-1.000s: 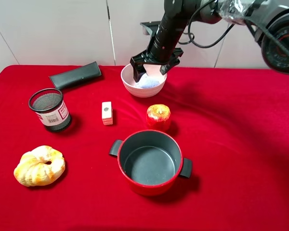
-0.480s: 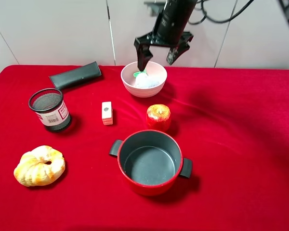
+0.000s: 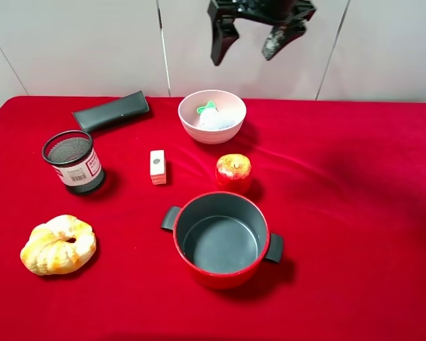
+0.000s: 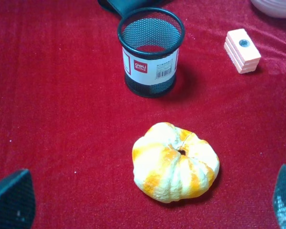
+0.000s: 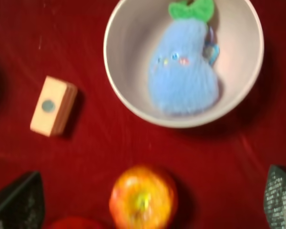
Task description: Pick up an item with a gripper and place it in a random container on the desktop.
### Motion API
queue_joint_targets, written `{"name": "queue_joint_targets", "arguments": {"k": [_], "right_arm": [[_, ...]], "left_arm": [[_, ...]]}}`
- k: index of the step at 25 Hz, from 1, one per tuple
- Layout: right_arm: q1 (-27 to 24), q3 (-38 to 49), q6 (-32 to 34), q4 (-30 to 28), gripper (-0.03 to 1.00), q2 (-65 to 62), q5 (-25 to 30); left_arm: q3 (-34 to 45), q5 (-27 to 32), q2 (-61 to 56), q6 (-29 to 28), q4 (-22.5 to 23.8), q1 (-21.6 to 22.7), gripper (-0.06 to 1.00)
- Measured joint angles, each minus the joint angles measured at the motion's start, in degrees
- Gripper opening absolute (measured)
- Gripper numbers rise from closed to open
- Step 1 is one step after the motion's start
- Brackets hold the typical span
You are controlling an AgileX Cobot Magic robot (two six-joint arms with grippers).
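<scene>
The pale blue plush toy (image 3: 213, 117) with its green bow lies inside the pale pink-white bowl (image 3: 227, 131) at the back of the red desktop (image 3: 355, 213). It also shows in the right wrist view (image 5: 183, 76), resting in the bowl (image 5: 128, 52). My right gripper (image 3: 250, 42) hangs high above the bowl, open and empty; its fingertips (image 5: 19, 202) frame that view. My left gripper (image 4: 148, 200) is open and empty, over a small pumpkin; it does not show in the exterior high view.
A red apple (image 3: 233, 171) and a red two-handled pot (image 3: 221, 239) stand in front of the bowl. A small pink block (image 3: 157, 167), a black mesh cup (image 3: 74, 162), a black case (image 3: 111, 111) and a small pumpkin (image 3: 58, 244) lie to the left.
My right gripper has let go of the plush toy in the bowl and risen straight up, away from it. The toy stays in the bowl.
</scene>
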Motion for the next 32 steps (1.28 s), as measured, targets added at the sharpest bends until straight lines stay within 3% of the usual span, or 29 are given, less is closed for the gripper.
{"name": "queue_joint_targets", "arguments": {"k": [14, 28, 32], "right_arm": [[0.0, 35.07, 1.24, -5.29, 0.69, -30.56, 0.12], [-0.07, 58.54, 3.92, -9.27, 0.69, -65.73, -0.31], [-4.4, 65.75, 4.02, -9.44, 0.69, -76.54, -3.53]], "left_arm": [[0.0, 0.0, 0.0, 0.0, 0.0, 0.0, 0.99], [0.0, 0.0, 0.0, 0.0, 0.0, 0.0, 0.99], [0.0, 0.0, 0.0, 0.0, 0.0, 0.0, 0.99]]}}
